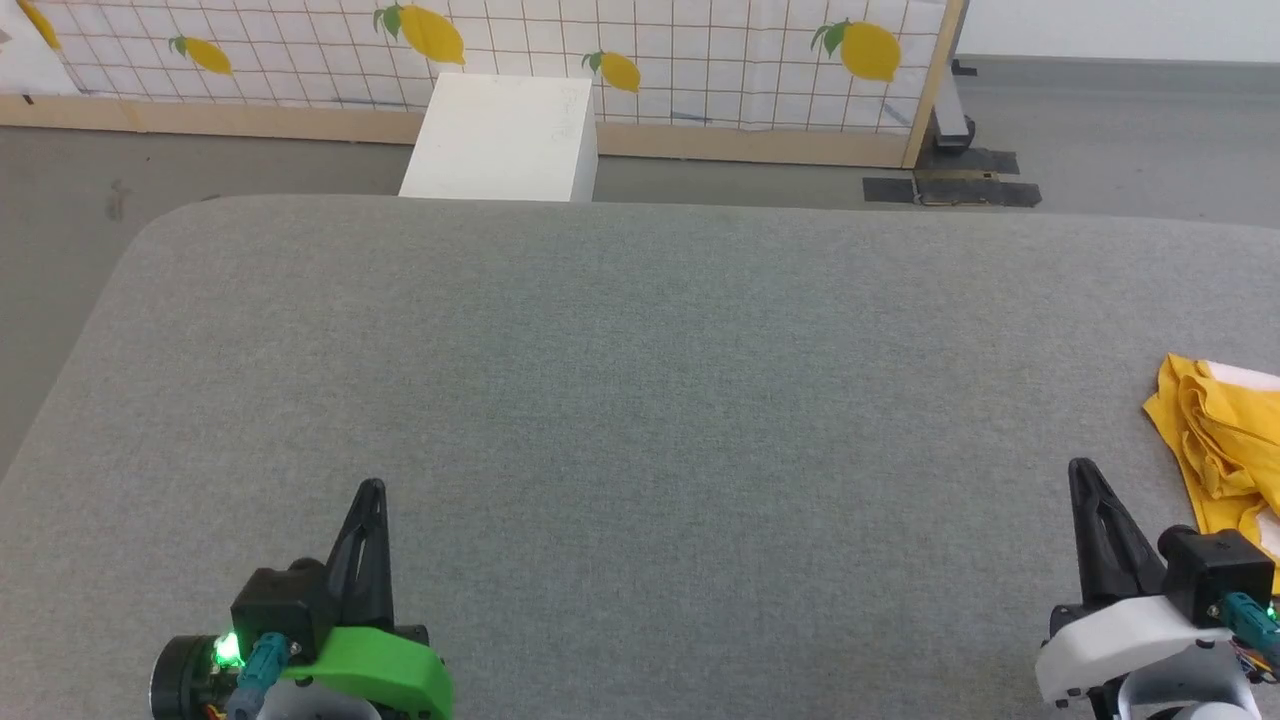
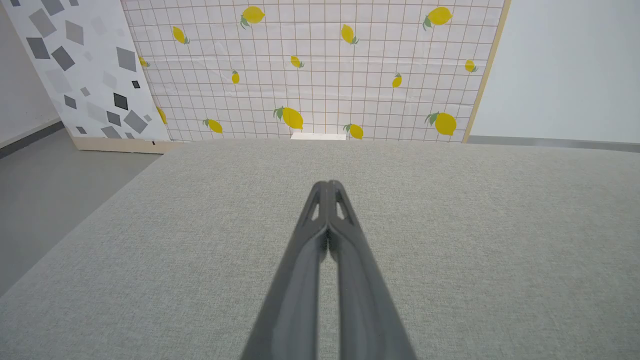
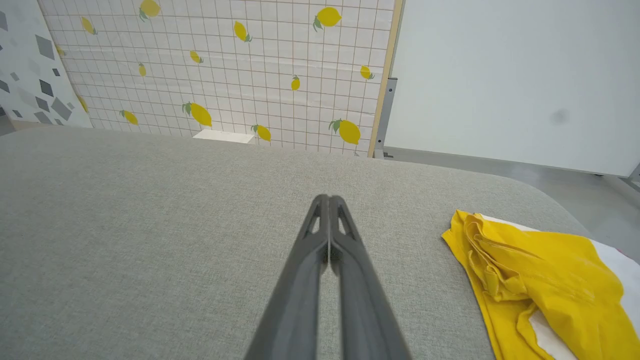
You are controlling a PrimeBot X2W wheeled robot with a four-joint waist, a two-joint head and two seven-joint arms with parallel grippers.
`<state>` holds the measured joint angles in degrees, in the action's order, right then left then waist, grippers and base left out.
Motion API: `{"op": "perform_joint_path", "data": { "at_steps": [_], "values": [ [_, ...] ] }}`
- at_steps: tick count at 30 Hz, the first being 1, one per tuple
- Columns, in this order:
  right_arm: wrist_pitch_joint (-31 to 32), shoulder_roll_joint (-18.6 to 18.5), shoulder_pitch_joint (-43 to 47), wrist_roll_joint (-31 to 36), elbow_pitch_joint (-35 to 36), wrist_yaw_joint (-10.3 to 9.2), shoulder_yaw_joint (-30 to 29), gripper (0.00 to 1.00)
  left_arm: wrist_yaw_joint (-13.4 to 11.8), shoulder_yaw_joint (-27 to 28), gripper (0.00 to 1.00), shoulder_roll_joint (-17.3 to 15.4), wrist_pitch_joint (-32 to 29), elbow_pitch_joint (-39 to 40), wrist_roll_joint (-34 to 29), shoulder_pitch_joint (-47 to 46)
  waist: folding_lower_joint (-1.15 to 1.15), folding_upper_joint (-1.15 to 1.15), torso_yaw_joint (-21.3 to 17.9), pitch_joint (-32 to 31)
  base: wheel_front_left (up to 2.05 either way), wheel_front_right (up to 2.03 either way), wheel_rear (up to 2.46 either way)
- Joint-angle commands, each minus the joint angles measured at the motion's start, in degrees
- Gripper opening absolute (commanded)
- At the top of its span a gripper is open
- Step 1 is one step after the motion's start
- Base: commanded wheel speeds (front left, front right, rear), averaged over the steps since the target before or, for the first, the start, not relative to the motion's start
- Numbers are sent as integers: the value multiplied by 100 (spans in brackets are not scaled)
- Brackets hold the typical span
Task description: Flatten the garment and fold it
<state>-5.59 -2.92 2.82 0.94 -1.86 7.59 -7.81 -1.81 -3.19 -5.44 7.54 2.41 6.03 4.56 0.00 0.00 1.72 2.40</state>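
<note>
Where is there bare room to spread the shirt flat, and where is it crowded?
Bare: the grey surface between the left gripper and right gripper, back to its far edge by the white box. Crowded: the right edge, where the crumpled garment lies just right of the right gripper.

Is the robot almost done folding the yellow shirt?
Not yet, nothing looks done. The garment lies bunched up near the right side of the gray table. Nothing is in hand: the left hand and the right hand are both shut and empty. Left to do: grab it, spread it flat, then fold it.
</note>
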Motion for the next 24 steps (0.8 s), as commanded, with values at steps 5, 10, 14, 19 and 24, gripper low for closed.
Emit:
{"op": "perform_joint_path", "data": {
  "at_steps": [5,10,14,19,24],
  "values": [
    [58,2,-119,-32,41,-5,91,0,42,45,0,46,-90,-38,-78,-167,0,0,-16,-22,0,0,0],
    [100,2,-133,-37,53,-6,150,0,53,68,0,64,-147,-55,-123,-191,0,0,-29,-40,0,0,0],
    [135,2,-144,-41,63,-6,198,0,63,87,0,79,-193,-69,-160,-211,0,0,-40,-56,0,0,0],
    [180,3,-159,-47,76,-6,259,0,75,112,0,98,-252,-88,-206,-237,0,0,-54,-75,0,0,0],
    [222,3,-172,-52,88,-7,318,0,87,135,0,115,-309,-105,-251,-262,0,0,-67,-94,0,0,0]
  ]
}}
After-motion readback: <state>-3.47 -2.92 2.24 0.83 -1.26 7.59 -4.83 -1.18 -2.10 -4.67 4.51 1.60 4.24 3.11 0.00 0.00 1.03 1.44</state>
